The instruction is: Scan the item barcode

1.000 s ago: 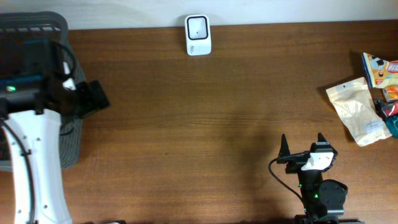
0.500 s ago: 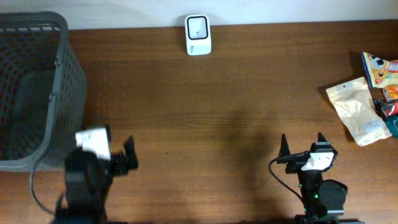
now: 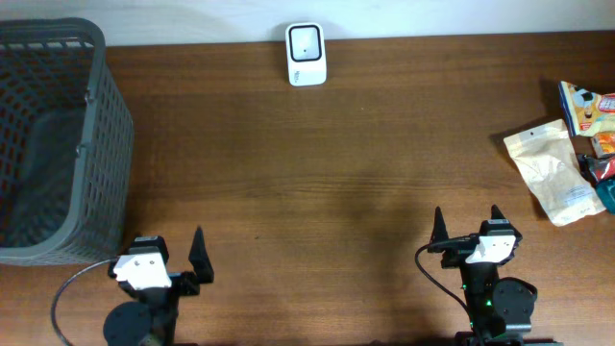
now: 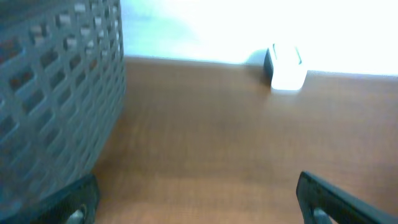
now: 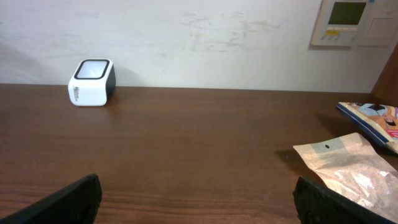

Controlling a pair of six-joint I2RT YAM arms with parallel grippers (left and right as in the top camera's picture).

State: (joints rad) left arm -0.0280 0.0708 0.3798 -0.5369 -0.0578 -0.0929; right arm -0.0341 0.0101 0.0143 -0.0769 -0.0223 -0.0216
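Left gripper [image 3: 171,248]: fingers spread wide, nothing between them; it sits at the near left edge of the table [image 3: 336,163], just near of the basket, pointing toward the far side.
Left gripper, own camera [image 4: 199,205]: blurred picture; two dark fingertips [image 4: 336,199] show in the near corners, with bare wood between them.
Right gripper [image 3: 468,223]: fingers spread wide, holding nothing; it sits at the near edge, right of centre, also pointing far.
Right gripper, own camera [image 5: 199,202]: dark fingertips [image 5: 62,199] in the near corners, with open tabletop between them.
Scanner [image 3: 306,54]: small white block with a dark window, upright at the far edge near the middle, against the pale wall; it is well apart from both grippers. It appears far right in the left wrist view [image 4: 286,65] and far left in the right wrist view [image 5: 91,82].
Beige pouch [image 3: 550,173]: flat on the table at the right side, far and to the right of the right gripper, touched by neither arm; a punched hole shows near its top edge [image 5: 354,165].
Colourful packet [image 3: 586,106]: at the right edge, just far of the pouch, partly cut off by the frame [image 5: 373,118].
Red and teal packets [image 3: 601,173]: at the right edge beside the pouch, mostly out of frame.
Basket [image 3: 110,144]: grey mesh, at the far left corner; its wall fills the left of the left wrist view [image 4: 56,106].
Wall panel [image 5: 345,22]: pale unit with a small display, on the wall at the far right.
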